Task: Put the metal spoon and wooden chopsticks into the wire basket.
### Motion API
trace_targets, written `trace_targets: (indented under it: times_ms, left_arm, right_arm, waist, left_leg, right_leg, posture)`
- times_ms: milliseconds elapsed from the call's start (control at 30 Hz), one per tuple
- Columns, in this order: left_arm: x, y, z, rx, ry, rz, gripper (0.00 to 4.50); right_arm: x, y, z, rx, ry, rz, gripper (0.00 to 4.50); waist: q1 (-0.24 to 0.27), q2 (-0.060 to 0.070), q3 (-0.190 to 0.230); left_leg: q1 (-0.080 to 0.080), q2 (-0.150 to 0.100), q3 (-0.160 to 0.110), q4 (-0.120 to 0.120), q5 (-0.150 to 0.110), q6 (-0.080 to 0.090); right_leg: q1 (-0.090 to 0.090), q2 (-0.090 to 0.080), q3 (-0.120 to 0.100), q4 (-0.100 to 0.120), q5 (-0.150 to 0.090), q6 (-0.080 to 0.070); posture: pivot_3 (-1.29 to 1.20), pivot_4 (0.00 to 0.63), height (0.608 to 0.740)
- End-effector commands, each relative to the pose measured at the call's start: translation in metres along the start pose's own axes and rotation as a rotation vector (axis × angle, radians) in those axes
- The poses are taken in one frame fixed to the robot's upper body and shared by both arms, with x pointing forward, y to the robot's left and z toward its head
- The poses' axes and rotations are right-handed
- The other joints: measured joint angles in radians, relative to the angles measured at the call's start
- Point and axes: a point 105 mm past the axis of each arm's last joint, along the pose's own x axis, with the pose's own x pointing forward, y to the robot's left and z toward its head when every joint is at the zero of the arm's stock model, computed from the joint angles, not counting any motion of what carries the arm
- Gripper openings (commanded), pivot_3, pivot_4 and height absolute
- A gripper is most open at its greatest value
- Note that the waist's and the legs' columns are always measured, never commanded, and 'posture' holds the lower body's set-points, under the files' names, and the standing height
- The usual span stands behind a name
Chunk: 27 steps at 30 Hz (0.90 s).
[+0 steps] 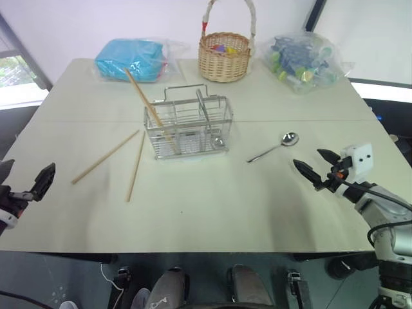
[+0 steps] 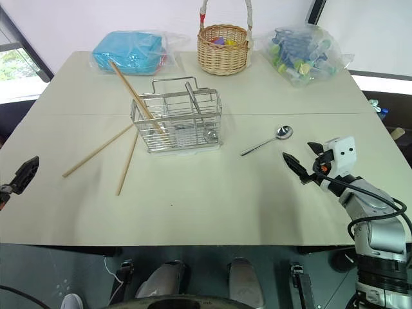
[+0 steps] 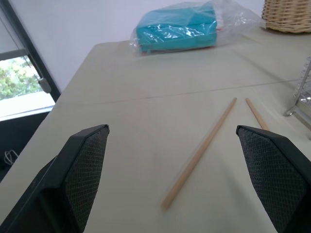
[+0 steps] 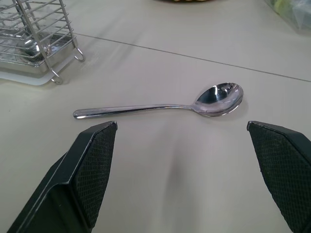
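The metal spoon (image 1: 273, 148) lies on the table to the right of the wire basket (image 1: 188, 125), its bowl pointing away to the right. My right gripper (image 1: 309, 159) hovers open just short of it, and the right wrist view shows the spoon (image 4: 160, 107) lying across in front of the spread fingers. One wooden chopstick (image 1: 143, 96) leans in the basket's left end. Two more chopsticks (image 1: 105, 157) (image 1: 136, 166) lie flat on the table left of the basket. My left gripper (image 1: 32, 180) is open at the table's left edge, with a chopstick (image 3: 199, 153) ahead of it.
At the back stand a round wicker basket (image 1: 224, 56), a blue packet in a plastic bag (image 1: 132, 60) and a bag of colourful items (image 1: 302, 61). A metal utensil (image 1: 217, 138) stands inside the wire basket. The table's front edge (image 1: 193, 250) runs below both grippers.
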Motion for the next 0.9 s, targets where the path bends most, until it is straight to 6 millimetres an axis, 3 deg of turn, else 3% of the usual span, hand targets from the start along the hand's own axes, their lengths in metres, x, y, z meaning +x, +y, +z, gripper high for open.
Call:
trace_targets:
  times_ms: [33, 633, 733, 900]
  left_arm:
    - [0.002, -0.003, 0.013, 0.077, -0.027, -0.023, 4.42]
    - [0.007, -0.006, 0.014, 0.063, -0.013, -0.035, 4.42]
    - [0.008, -0.016, 0.018, 0.059, 0.001, -0.102, 4.42]
    - [0.007, -0.058, 0.042, 0.068, -0.006, -0.375, 4.42]
  right_arm:
    - [-0.003, -0.003, 0.01, -0.023, -0.042, -0.016, 4.41]
    - [0.006, 0.001, 0.016, -0.067, -0.053, 0.008, 4.41]
    - [0.013, 0.002, 0.024, -0.125, -0.054, 0.051, 4.41]
    - [0.041, 0.003, 0.054, -0.292, -0.06, 0.194, 4.41]
  waist:
    - [0.0, 0.0, 0.0]
    - [-0.001, 0.0, 0.0]
    - [-0.001, 0.0, 0.0]
    - [-0.005, 0.0, 0.001]
  left_leg:
    - [0.0, 0.0, 0.0, 0.0, 0.0, 0.0]
    - [0.0, 0.0, 0.001, 0.0, 0.0, 0.0]
    - [0.001, 0.0, 0.002, 0.0, 0.0, 0.0]
    - [0.001, 0.0, 0.006, 0.001, 0.0, 0.001]
  right_leg:
    - [0.0, 0.0, 0.0, 0.0, 0.0, 0.0]
    - [0.0, -0.001, 0.0, 0.0, 0.0, 0.0]
    - [0.0, -0.001, 0.0, 0.0, 0.0, 0.0]
    - [-0.001, -0.002, 0.0, 0.0, 0.0, 0.0]
  posture:
    - [0.0, 0.15, 0.74]
    - [0.0, 0.15, 0.74]
    - [0.0, 0.15, 0.74]
    - [0.0, 0.15, 0.74]
